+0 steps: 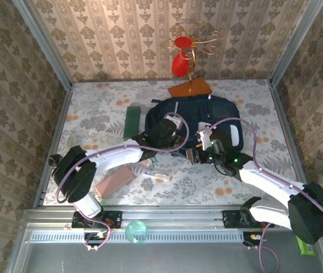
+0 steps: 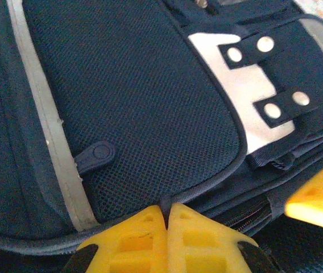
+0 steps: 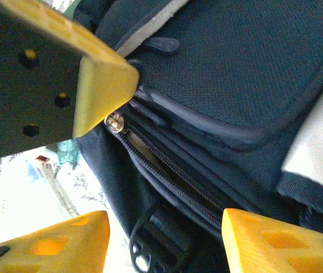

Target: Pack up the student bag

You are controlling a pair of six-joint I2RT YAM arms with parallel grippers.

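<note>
Two arms tend the student bag [image 1: 207, 116] on the bench [image 1: 93, 122]: we see the left end effector [image 2: 167, 211] clenched on its seam, the right end effector [image 3: 164, 219] released over the zip [image 3: 167, 170], where slipping fabric could foil opening.

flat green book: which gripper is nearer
Left. The left gripper is just right of the flat green book, at the navy fabric backpack; the right gripper is farther right.

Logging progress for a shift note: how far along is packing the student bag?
Done: nothing visibly packed. In hand: left hand pinches the student bag at a pocket edge; right hand open by its zipper. Left: load the green item and pink item lying outside.
</note>
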